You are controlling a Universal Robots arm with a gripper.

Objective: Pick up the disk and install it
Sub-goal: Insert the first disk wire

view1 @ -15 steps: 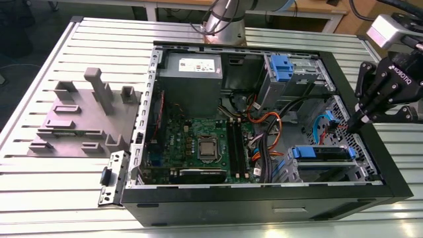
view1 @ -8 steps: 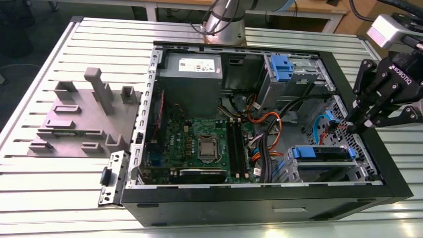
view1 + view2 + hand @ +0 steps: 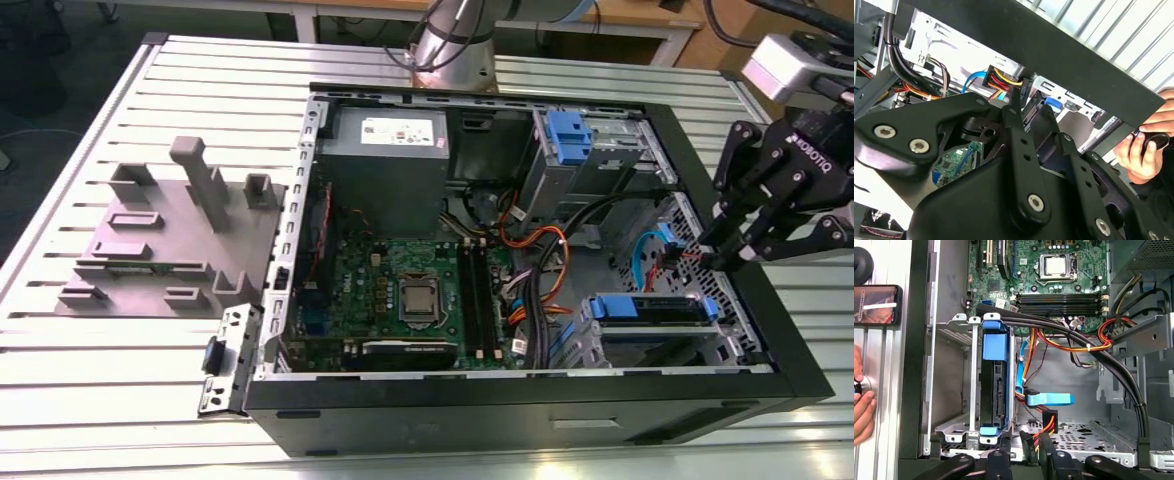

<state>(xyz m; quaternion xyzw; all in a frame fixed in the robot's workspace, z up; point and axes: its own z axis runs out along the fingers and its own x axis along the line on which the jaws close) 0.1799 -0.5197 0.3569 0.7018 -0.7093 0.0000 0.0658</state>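
Note:
The disk (image 3: 650, 308), in its bright blue carrier, sits inside the drive bay at the near right corner of the open computer case (image 3: 534, 410). In the first wrist view the disk (image 3: 994, 385) stands on edge in the metal cage, with blue tabs at both ends. My gripper (image 3: 738, 258) hangs over the case's right wall, just beyond the bay. Its fingers (image 3: 999, 460) stand apart at a black power connector (image 3: 1028, 441) with red, yellow and orange wires. In the second wrist view my gripper (image 3: 1030, 115) is part open at that connector below the wire bundle (image 3: 1004, 80).
A blue data plug (image 3: 1049, 399) dangles beside the bay. A second blue carrier (image 3: 567, 135) sits in the far bay. Thick black cables (image 3: 1114, 370) cross the case. A person's hand (image 3: 1149, 145) rests outside the case wall, and a phone (image 3: 876, 305) lies there. A grey fixture (image 3: 174, 230) stands on the table at the exterior view's left.

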